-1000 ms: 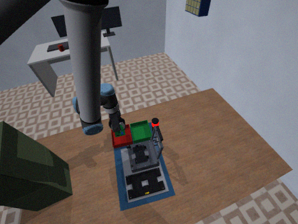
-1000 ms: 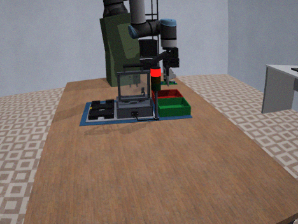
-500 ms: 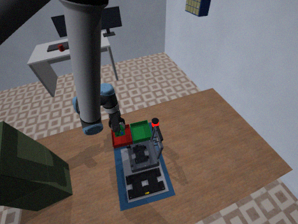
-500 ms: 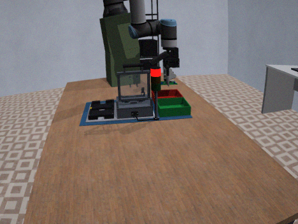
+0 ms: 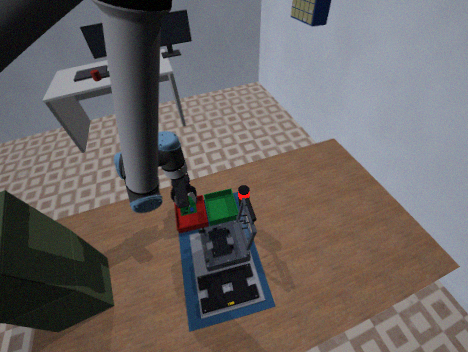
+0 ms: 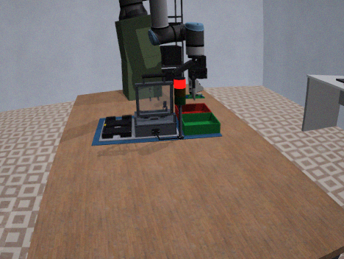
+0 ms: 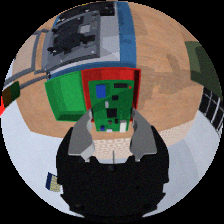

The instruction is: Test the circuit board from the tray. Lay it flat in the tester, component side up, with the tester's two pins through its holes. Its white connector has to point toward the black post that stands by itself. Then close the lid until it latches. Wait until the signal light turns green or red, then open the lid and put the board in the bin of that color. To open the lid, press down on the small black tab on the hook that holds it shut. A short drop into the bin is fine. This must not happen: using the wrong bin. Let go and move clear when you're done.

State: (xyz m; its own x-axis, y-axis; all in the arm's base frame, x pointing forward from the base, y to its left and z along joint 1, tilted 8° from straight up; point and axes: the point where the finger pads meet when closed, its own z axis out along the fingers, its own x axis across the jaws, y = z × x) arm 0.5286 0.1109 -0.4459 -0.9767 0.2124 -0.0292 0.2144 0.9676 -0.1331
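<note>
So the wooden table point(image 5: 350, 240) runs from the frame's lower left up to the right edge in the top view. Sitting right on it is a blue mat point(image 5: 192, 300) near the middle, and a big dark green box point(image 5: 45, 270) at the left edge.
</note>
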